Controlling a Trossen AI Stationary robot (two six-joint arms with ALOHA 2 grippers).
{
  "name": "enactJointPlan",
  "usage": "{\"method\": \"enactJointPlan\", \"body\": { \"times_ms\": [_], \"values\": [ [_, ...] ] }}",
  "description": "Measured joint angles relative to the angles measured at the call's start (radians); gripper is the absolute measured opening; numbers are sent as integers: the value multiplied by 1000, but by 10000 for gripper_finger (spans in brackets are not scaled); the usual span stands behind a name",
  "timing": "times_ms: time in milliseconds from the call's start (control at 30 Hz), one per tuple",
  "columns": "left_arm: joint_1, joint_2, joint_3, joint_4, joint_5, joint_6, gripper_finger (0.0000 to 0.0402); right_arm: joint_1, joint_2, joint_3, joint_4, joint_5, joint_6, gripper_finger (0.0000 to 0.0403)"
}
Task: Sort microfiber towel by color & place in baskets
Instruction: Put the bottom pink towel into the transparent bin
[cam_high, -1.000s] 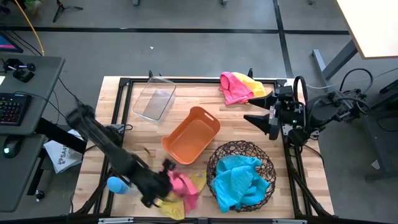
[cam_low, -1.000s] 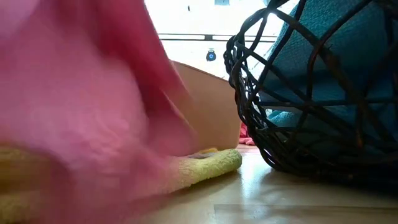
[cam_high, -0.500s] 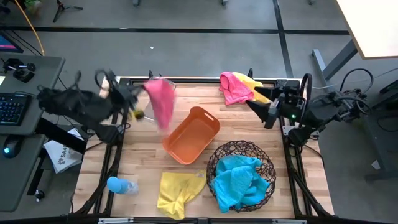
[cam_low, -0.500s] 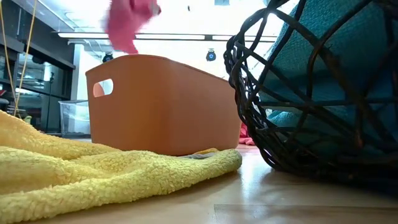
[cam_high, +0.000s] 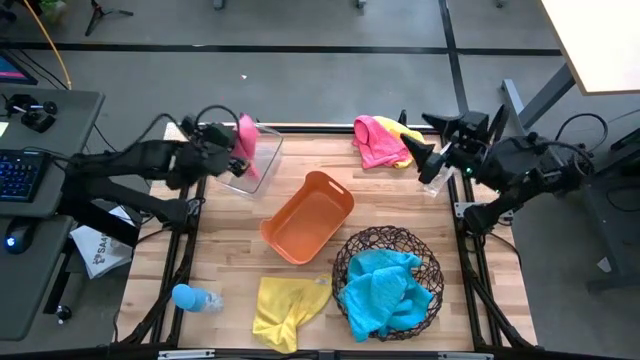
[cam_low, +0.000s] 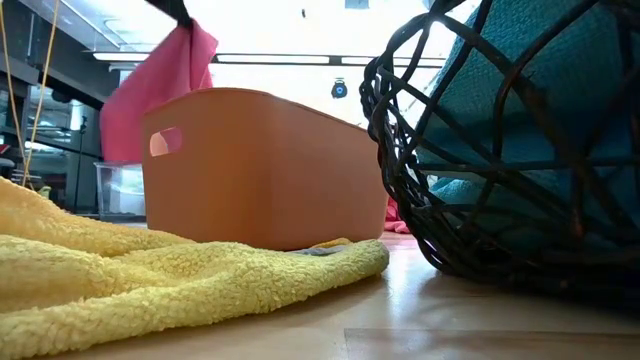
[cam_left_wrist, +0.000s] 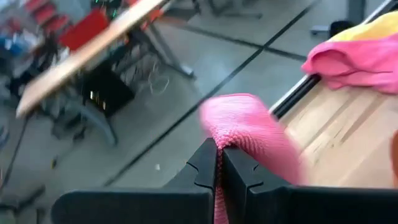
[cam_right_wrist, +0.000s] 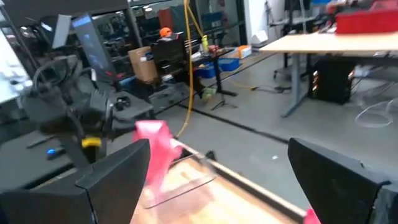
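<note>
High view: left gripper pinching pink towel above clear bin, wood tabletop, right gripper fingers spread nr pink/yellow pile; low view: yellow towel beside orange tub, bright workshop behind.

A pink towel hangs pinched over the clear bin at the far left corner. The orange tub sits empty mid-surface, a yellow towel crumpled just in front. Blue towels fill the wire basket; a pink-and-yellow pile lies at the far edge.
</note>
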Motion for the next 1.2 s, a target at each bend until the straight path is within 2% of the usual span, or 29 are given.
{"method": "enactJointPlan", "body": {
  "times_ms": [200, 367, 533, 667, 767, 833, 933, 1100, 1200],
  "values": [
    [59, 7, -189, 60, 8, -215, 0, -30, -63, 0, 0, -4, -159, 378],
    [127, 44, -215, 59, 76, -282, 0, -42, -128, 0, 0, -9, -235, 378],
    [224, 86, -162, 61, 40, -192, 0, -42, -170, 1, -13, -75, -229, 378],
    [310, 124, -130, 62, 3, -27, 0, -42, -172, 1, -25, -83, -211, 378],
    [347, 135, -117, 66, -71, 20, 0, -42, -156, 1, -24, -83, -208, 378],
    [364, 135, -116, 80, -80, 37, 0, -42, -145, 1, -25, -84, -208, 378],
    [384, 136, -116, 103, -15, 68, 0, -42, -127, 1, -21, -76, -205, 378],
    [368, 135, -119, 131, 159, -38, 0, -42, -100, 1, 4, -29, -209, 378],
    [327, 133, -158, 146, 169, -72, 0, -42, -93, 1, 3, -15, -203, 378]
  ]
}}
